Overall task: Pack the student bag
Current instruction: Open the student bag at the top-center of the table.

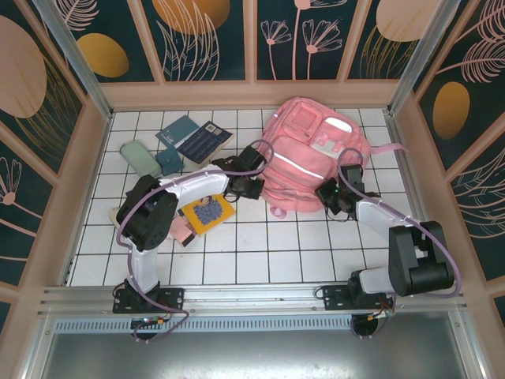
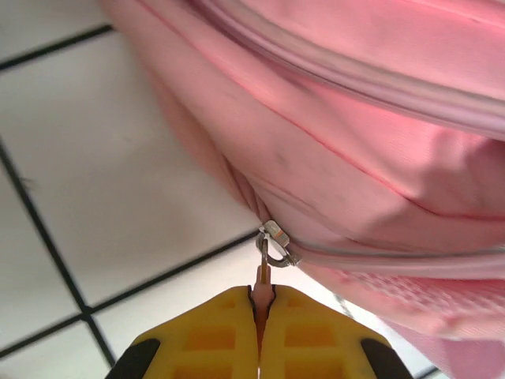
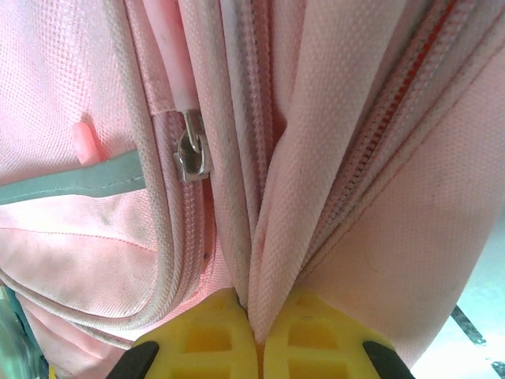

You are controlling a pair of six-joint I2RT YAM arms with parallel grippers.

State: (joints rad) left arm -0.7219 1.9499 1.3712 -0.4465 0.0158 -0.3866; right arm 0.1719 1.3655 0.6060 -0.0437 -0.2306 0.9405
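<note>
Evidently the left hand pinches the zip pull while the right hand clamps the bag, bracing it.

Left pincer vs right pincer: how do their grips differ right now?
Left pincer pinches a thin pink zip pull; right pincer pinches a thick fold of fabric. Left pincer works the student bag's left side, right pincer its right side. Both are yellow and shut.
</note>
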